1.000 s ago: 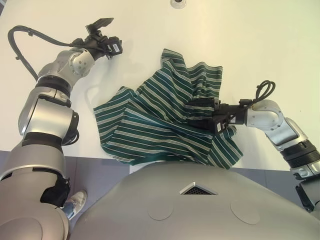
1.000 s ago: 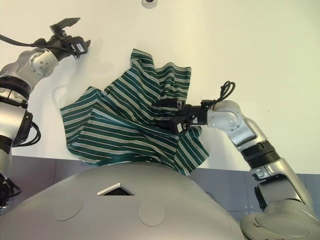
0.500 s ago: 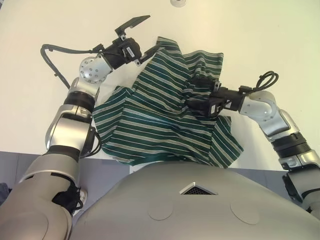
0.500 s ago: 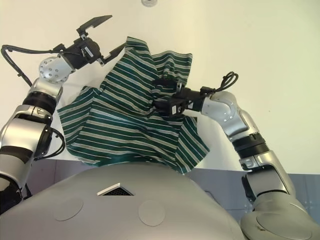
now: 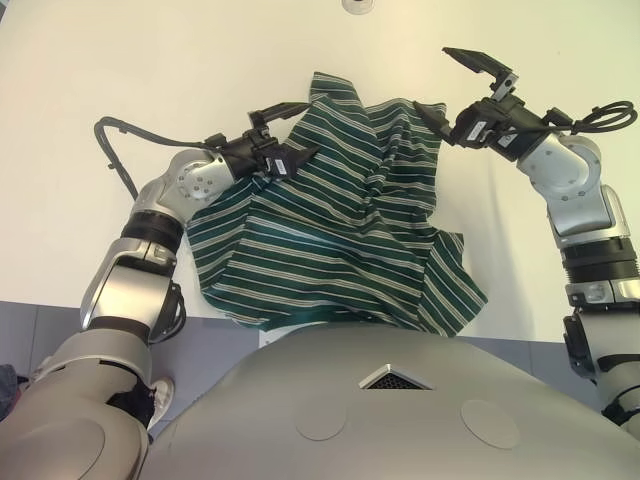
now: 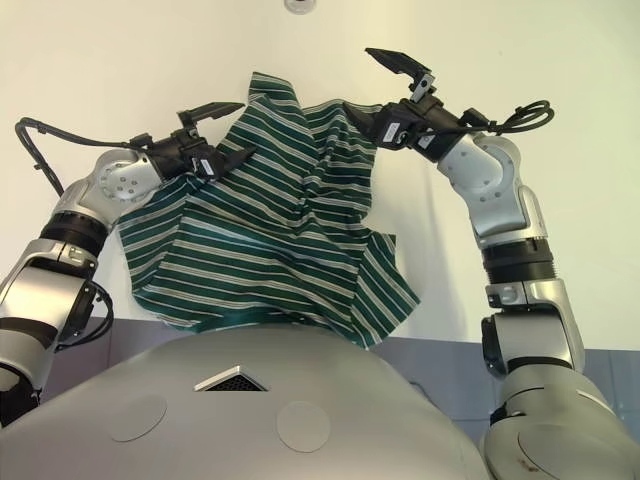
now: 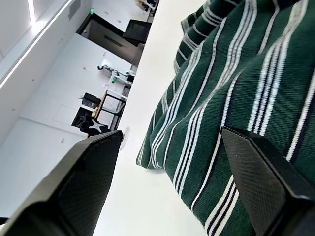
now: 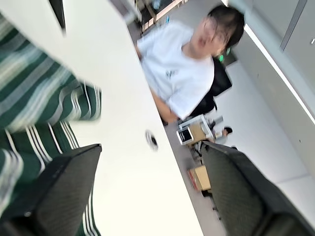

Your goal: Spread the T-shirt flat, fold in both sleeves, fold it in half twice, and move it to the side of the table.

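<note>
At left end effector: fingers spread apart; the T-shirt edge lies in the gap, one finger over cloth, the other over bare bench.
Outward of left end effector: bare bench top, room to pass.
Between the two: a bunched ridge of T-shirt, raised folds in the way.
At right end effector: fingers spread apart, lifted over the shirt's far corner.
Ahead of right end effector: bare bench top, a small round port farther off.
Behind both, toward the robot: cloth covers the bench to its near edge.
</note>
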